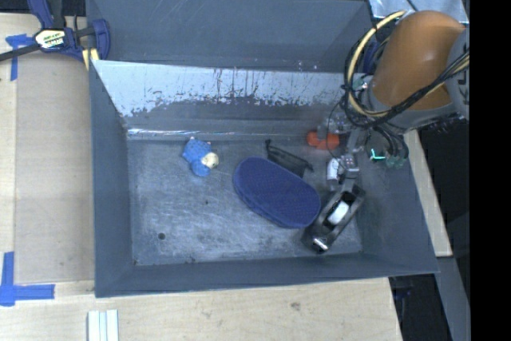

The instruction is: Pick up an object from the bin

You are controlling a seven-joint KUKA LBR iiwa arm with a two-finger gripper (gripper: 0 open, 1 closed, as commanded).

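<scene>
Reaching in from the right, the gripper (345,170) hangs low by the bin's (112,172) right wall, just above a black-and-white oblong object (334,218) in the near-right corner, probably lining up a grasp; whether it is spread or closed cannot be told. A blue oval pad (275,192) lies just beside. The scuffed grey floor leftward lies mostly bare.

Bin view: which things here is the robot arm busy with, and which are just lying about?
Job, likely: gripper; black-and-white object right beside it, in the lower-right corner.
Lying about: blue oval pad; small blue-and-cream thing; thin black piece.
</scene>
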